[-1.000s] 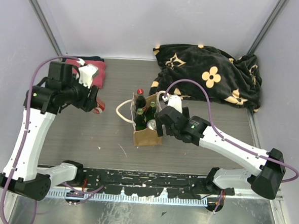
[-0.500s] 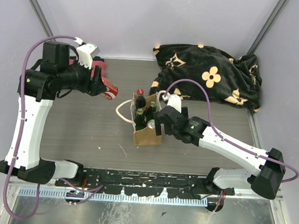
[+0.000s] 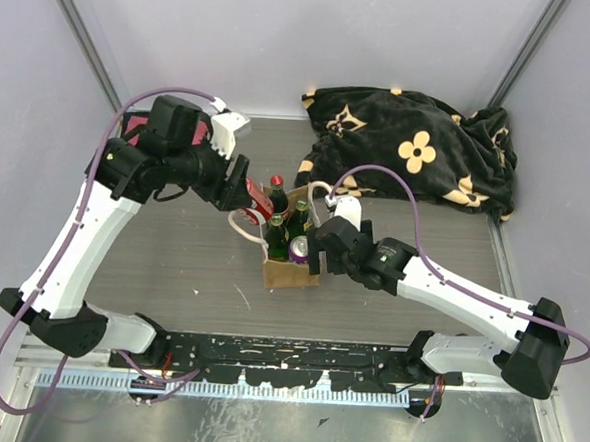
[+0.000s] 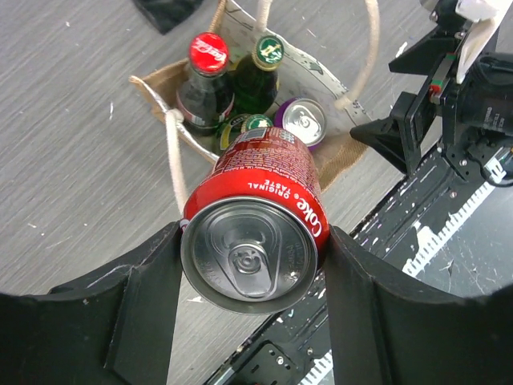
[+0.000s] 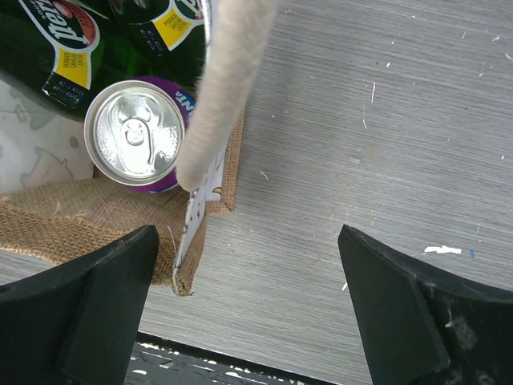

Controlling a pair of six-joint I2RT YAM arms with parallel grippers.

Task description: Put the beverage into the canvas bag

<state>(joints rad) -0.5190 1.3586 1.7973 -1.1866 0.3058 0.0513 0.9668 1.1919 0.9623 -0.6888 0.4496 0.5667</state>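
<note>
The tan canvas bag (image 3: 292, 274) stands upright mid-table with white rope handles (image 3: 239, 221). It holds a red-capped bottle (image 4: 208, 53), green bottles (image 4: 268, 50) and a purple can (image 4: 303, 120). My left gripper (image 3: 251, 192) is shut on a red Coke can (image 4: 258, 215), held tilted in the air just left of and above the bag's open top (image 4: 152, 83). My right gripper (image 3: 318, 249) is open and empty, low beside the bag's right wall. In the right wrist view its jaws (image 5: 244, 241) stand wide apart over bare table, with the bag's corner (image 5: 80, 220), a rope handle (image 5: 228, 88) and the purple can (image 5: 136, 132) at upper left.
A black cloth with tan flowers (image 3: 409, 153) lies heaped at the back right. A folded red cloth (image 3: 136, 124) peeks out behind the left arm at the back left. A black rail (image 3: 296, 366) runs along the near edge. Grey walls close in both sides.
My left arm has lifted the Coke can and swung it right, from beside the red cloth to just beside the bag. The right gripper has stayed by the bag.
</note>
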